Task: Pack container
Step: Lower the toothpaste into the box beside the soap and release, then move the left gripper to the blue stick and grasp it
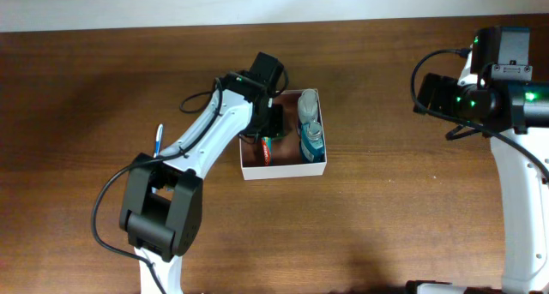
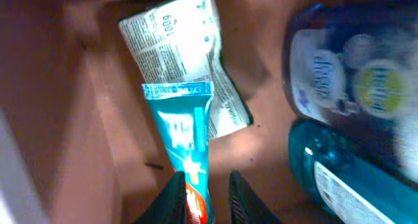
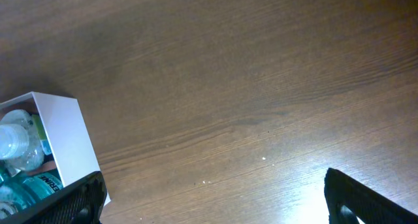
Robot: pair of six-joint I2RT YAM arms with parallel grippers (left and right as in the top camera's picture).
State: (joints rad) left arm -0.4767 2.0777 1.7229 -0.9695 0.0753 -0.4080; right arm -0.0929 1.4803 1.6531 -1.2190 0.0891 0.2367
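Two arms share a dark brown wooden counter (image 1: 386, 234) in the overhead view, with a pale strip of wall (image 1: 171, 3) along its far edge. The container (image 1: 287, 169) sits near mid-counter, open side up. It is close to square, so no long axis stands out, and its walls are turned slightly off the counter's edges. The left arm (image 1: 206, 131) reaches into the container's left half, covering the floor there and hiding the left jaws. A clear bottle (image 1: 309, 105) and a blue bottle (image 1: 312, 141) lie along the container's right wall, and a tube (image 1: 268, 147) shows partly just left of them. A thin blue-tipped stick (image 1: 159, 138) lies well left of the container; I cannot tell what it is. The right arm (image 1: 515, 157) stands well right of the container.

The left wrist view looks down inside the container (image 2: 72, 119). The tube (image 2: 186, 139) lies on a white printed packet (image 2: 183, 48), running lengthwise toward the fingers (image 2: 171, 199). The left jaws straddle its near end, released, with a gap on one side. The blue bottle (image 2: 339, 178) is cut off at the right, and the labelling above it is blurred.

In the right wrist view only a corner of the container (image 3: 65, 136) shows at lower left. The right jaws gape wide over bare counter (image 3: 248, 87), holding nothing.
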